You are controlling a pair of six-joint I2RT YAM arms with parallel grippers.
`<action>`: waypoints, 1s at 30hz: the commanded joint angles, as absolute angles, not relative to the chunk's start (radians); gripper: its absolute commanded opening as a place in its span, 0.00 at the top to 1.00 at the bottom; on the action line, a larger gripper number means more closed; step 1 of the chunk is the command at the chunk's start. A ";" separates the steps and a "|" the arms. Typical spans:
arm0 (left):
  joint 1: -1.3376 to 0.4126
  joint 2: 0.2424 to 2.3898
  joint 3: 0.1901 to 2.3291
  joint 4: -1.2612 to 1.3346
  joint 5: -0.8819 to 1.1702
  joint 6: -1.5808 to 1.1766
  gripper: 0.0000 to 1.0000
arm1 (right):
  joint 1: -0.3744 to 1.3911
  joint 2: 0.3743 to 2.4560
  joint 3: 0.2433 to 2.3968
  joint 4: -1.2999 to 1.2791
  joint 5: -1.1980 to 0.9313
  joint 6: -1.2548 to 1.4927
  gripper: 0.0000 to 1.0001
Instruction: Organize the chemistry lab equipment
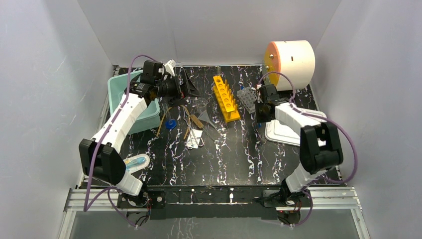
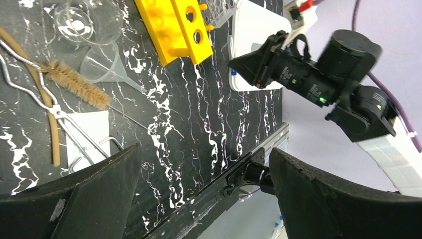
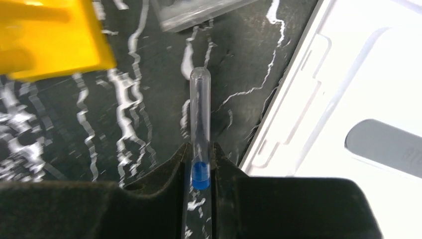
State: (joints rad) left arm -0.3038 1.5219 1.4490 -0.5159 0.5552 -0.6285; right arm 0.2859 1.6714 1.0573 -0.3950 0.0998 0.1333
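Here, the right gripper (image 3: pixel 201 164) pinches one blue-capped clear tube (image 3: pixel 200 109) near one yellow rack (image 3: pixel 50 40); the left gripper (image 2: pixel 204 167) gapes wide.

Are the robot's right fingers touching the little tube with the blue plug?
Touching. The right wrist view shows the right gripper closed against both sides of the test tube at its blue stopper, with no gap visible.

Right wrist view: yellow rack (image 3: pixel 47 42) blurred, cropped at upper left; clear plastic tube rack (image 3: pixel 199 12) cut by top edge; contact of right gripper (image 3: pixel 201 149) with test tube (image 3: pixel 200 114) evident.
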 commanded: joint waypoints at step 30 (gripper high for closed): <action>-0.517 1.721 1.426 -0.009 0.906 -0.925 0.24 | 0.401 1.316 1.233 -0.313 -0.678 0.158 0.74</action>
